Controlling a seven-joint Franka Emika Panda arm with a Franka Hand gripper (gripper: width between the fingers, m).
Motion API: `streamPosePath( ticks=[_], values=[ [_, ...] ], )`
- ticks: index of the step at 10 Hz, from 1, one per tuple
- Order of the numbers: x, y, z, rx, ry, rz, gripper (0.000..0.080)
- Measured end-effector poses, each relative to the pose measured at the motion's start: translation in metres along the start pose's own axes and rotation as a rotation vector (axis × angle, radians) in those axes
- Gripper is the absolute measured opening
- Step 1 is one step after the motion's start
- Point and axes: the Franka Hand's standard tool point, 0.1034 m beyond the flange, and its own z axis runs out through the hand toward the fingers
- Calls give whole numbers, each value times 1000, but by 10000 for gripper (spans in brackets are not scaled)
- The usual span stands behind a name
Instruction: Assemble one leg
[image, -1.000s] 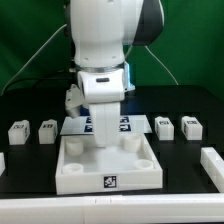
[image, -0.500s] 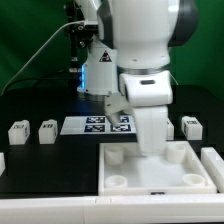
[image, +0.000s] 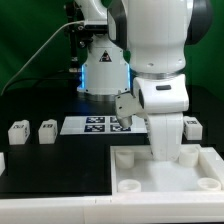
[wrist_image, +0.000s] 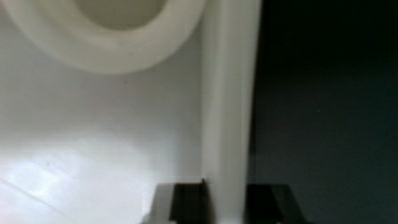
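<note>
My gripper (image: 166, 152) reaches down onto the far wall of the large white tray-like piece (image: 150, 185) with corner sockets, at the front right of the exterior view. In the wrist view the gripper (wrist_image: 228, 206) has its dark fingers (wrist_image: 187, 206) on either side of the piece's thin white wall (wrist_image: 226, 110), shut on it, with a round socket (wrist_image: 125, 25) nearby. Two legs, small white blocks with tags, stand at the exterior view's left (image: 17, 132) (image: 47, 131). Another leg (image: 192, 127) stands at the right behind the arm.
The marker board (image: 92, 124) lies flat behind the tray-like piece, partly hidden by the arm. The arm's base (image: 105, 70) stands at the back. A white block (image: 214, 154) sits at the right edge beside the tray-like piece.
The arm and the tray-like piece have moved together to the exterior view's right, from the table's middle to its right edge. The legs have not moved.
</note>
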Motion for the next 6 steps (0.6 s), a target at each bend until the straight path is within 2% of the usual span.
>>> streamPosePath(
  ticks=[1, 2, 3, 4, 5, 6],
  values=[
    [0, 0, 0, -1, 0, 0, 72],
    [0, -1, 1, 0, 0, 0, 131],
    [-1, -1, 1, 1, 0, 1, 320],
    [-1, -1, 1, 1, 0, 1, 320],
    [-1, -1, 1, 1, 0, 2, 511],
    [-1, -1, 1, 1, 0, 2, 605]
  ],
)
